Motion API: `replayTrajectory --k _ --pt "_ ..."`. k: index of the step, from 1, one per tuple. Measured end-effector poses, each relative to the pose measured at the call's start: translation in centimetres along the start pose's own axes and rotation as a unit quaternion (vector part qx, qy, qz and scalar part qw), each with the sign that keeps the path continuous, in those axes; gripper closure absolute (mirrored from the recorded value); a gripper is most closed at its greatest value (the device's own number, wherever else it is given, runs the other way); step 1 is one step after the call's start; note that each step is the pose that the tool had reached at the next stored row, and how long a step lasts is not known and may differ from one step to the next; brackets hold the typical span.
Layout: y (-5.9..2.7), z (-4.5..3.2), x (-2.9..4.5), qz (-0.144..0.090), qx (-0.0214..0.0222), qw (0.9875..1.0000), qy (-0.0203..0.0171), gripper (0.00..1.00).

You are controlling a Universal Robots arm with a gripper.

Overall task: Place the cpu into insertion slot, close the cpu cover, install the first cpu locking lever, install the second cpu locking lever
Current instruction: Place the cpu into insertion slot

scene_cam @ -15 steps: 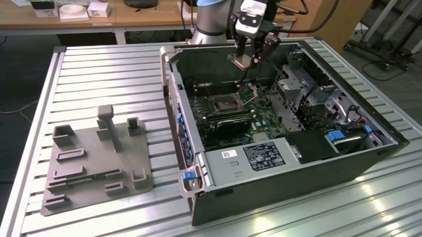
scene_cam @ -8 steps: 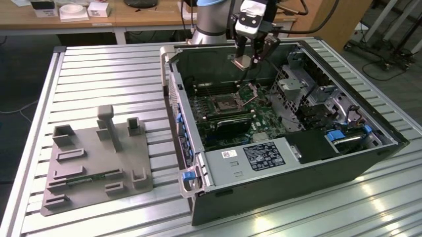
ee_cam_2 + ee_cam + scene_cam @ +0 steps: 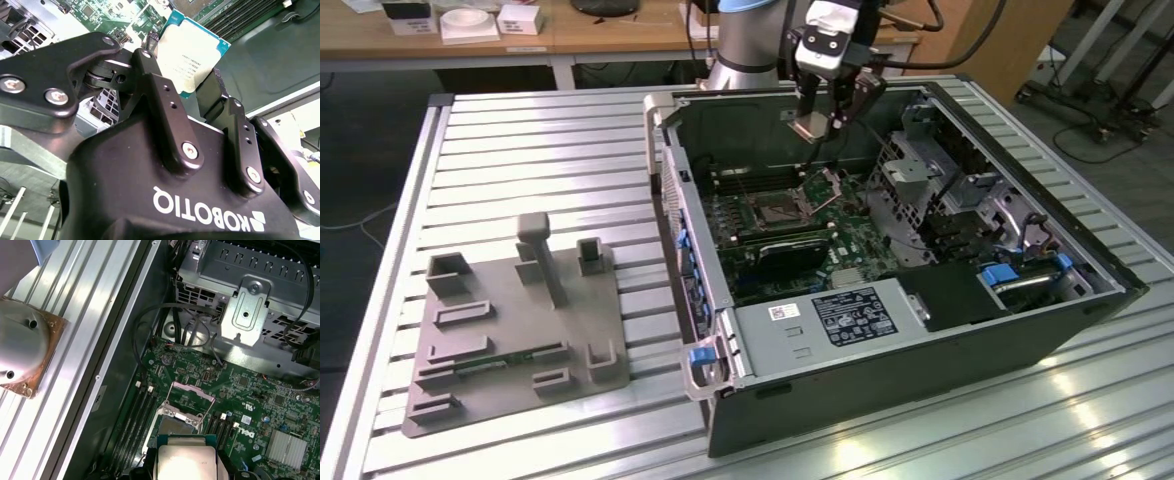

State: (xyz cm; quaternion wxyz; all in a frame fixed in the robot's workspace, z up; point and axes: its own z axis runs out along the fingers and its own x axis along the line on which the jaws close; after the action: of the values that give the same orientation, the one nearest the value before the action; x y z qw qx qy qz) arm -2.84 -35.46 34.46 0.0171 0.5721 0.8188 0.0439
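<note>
**1.** Grey holder tray (image 3: pixel 520 325), exterior view's left. Lies flat on slatted alu table (image 3: pixel 534 140). Its pockets & posts prob. park parts betw. steps.

**2.** Black computer case (image 3: pixel 907 330), on its side w/ panel off. The green board (image 3: pixel 854 240) faces up, so the arm can reach in from above.

**3.** Insertion slot (image 3: pixel 767 212), on the board inside the case. Dark centre bare, no chip seated. In first wrist view the slot (image 3: pixel 176 424) sits just past the chip's edge.

**4.** Cpu cover (image 3: pixel 826 188), just beside the slot on the exterior view's right. Swung up & tilted, leaving the socket open for the chip. Also seen raised in first wrist view (image 3: pixel 193 394).

**5.** Gripper (image 3: pixel 817 118), above the case, over the board, slightly right of the slot. Fingers narrow, pinching the cpu (image 3: pixel 809 125) by opposite edges. In second wrist view the cpu (image 3: pixel 192 50) shows its printed face toward the camera. The edge grip likely spares the contact side. Chip is well apart from the slot, so not yet placed. Cover & lever steps not yet done.

**6.** Metal drive cage (image 3: pixel 921 165), near the gripper on its right. Tight clearance that side, I'd judge.
</note>
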Motion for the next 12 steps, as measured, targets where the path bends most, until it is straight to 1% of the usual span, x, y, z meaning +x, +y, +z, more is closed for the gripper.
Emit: replayTrajectory --k 12 --pt "-0.01 0.07 0.0 0.004 -0.0001 1.0 -0.0004 0.46"
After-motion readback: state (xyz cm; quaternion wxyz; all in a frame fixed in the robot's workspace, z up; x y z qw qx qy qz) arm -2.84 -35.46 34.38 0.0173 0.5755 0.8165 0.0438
